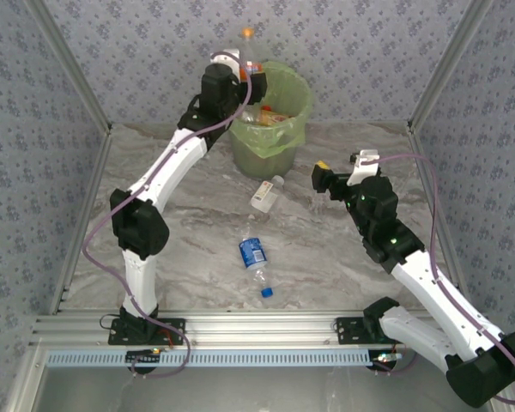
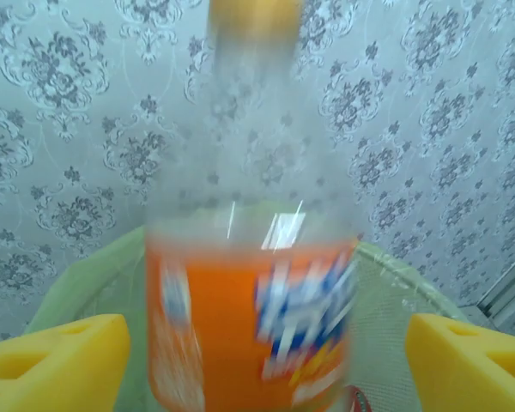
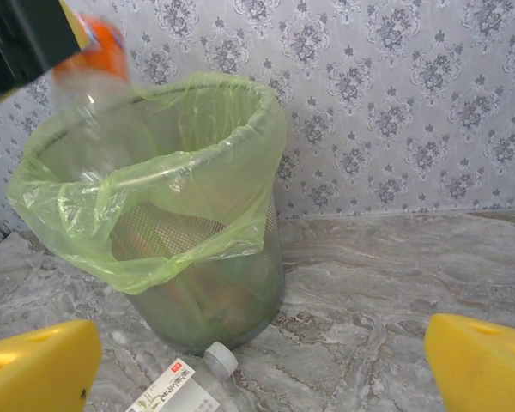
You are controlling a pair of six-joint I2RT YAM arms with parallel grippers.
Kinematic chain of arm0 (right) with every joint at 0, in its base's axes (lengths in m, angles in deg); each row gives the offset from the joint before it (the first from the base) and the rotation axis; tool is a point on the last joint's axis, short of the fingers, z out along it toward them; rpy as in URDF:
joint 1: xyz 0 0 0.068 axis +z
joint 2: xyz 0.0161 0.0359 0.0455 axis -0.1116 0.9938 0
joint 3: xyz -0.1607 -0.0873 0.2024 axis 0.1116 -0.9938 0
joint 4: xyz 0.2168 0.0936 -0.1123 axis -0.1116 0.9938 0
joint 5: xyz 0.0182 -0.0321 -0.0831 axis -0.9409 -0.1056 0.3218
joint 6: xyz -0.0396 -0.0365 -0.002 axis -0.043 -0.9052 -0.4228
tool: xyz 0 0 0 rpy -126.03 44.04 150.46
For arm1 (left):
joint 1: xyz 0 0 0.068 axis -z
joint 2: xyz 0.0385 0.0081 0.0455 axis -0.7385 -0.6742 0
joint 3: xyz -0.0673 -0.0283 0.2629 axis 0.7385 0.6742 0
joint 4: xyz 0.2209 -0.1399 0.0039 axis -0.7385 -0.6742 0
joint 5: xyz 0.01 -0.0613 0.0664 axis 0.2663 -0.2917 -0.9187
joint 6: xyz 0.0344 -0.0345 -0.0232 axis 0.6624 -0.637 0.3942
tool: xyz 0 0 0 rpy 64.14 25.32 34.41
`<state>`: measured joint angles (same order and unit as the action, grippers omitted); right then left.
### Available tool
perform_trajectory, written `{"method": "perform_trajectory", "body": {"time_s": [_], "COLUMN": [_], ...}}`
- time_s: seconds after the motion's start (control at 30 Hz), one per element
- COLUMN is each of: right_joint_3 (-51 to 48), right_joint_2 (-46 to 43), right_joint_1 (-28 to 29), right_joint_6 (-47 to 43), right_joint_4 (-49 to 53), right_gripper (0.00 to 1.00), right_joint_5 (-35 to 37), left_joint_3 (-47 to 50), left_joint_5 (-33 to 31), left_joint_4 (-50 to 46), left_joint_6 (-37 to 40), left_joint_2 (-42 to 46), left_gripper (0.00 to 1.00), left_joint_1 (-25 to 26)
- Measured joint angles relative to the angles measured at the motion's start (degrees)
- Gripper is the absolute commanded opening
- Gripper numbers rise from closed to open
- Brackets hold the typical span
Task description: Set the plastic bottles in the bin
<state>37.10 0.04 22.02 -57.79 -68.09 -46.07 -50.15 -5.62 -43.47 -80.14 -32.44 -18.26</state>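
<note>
Left gripper [image 2: 269, 352] wide open, yellow pads [image 2: 51, 360] clear of the blurred clear plastic bottle with orange label and cap [image 2: 249, 326] between them, over the round green-bagged bin [image 1: 296, 81] at its 11 o'clock rim; right gripper [image 3: 262, 369] open, empty, bin's 5 o'clock.

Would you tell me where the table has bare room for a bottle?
The table is bare right of the bin, toward the far right corner, and between the blue-label bottle and the right arm. Mid-table is crowded: the white-label bottle lies near the right tool.
</note>
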Motion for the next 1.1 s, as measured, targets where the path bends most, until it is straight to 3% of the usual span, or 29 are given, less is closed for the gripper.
{"method": "perform_trajectory", "body": {"time_s": [0.3, 0.77, 1.1], "right_joint_3": [0.0, 1.4, 1.6], "right_joint_2": [-0.6, 3.9, 9.0], "right_joint_1": [0.0, -0.8, -0.7], "right_joint_6": [0.0, 0.6, 4.8], "right_joint_4": [0.9, 3.7, 4.7], "right_gripper": [0.99, 0.99, 0.99], "right_joint_5": [0.9, -0.3, -1.3], "left_joint_3": [-5.8, -11.8, 21.6], "left_joint_5": [1.1, 10.8, 10.5], "left_joint_4": [-5.6, -17.2, -4.9], "left_joint_6": [-6.8, -11.8, -11.3], "left_joint_2": [0.0, -0.5, 18.9], "left_gripper": [0.99, 0.99, 0.99], "left_joint_1": [-0.4, -2.5, -2.2]}}
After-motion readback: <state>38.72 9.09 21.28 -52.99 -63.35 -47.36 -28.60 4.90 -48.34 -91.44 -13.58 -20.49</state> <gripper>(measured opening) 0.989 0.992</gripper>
